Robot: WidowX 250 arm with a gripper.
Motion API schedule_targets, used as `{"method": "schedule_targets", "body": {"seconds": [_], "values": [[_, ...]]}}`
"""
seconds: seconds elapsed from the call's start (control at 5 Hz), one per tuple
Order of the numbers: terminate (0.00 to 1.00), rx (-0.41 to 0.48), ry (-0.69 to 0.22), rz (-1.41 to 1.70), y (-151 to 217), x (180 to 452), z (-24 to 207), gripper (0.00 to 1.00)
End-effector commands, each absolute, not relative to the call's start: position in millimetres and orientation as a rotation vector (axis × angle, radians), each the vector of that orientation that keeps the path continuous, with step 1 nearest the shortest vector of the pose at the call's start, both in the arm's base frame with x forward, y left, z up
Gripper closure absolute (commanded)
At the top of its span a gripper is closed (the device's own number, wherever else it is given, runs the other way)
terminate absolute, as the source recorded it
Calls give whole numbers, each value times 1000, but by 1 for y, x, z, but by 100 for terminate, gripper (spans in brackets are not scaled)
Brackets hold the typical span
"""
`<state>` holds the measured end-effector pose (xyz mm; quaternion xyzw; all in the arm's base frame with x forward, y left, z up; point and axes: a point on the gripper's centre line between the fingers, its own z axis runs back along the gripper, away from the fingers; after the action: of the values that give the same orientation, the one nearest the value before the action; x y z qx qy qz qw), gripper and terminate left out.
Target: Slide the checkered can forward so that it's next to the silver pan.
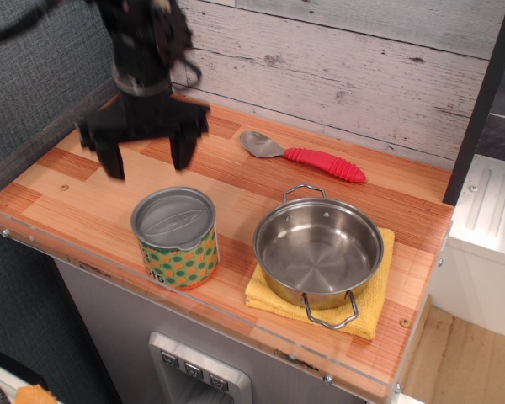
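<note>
The checkered can (176,239), with a grey lid and an orange, green and yellow dotted label, stands upright near the front edge of the wooden counter. The silver pan (318,247) sits to its right on a yellow cloth, a small gap between them. My gripper (148,162) is black, open and empty. It hangs above the counter behind and to the left of the can, clear of it.
A spoon with a red handle (311,159) lies at the back of the counter near the plank wall. The yellow cloth (370,313) lies under the pan. The counter's front edge has a clear plastic rim (135,282). A white appliance (488,227) stands at the right.
</note>
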<state>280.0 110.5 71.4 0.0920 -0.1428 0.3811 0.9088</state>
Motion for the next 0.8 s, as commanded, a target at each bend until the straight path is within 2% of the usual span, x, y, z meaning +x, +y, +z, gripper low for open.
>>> {"method": "schedule_targets", "body": {"seconds": [0.0,0.6], "values": [[0,163,-322,695,134,312,106,0],[0,163,-277,470,133,335,142,0]]}}
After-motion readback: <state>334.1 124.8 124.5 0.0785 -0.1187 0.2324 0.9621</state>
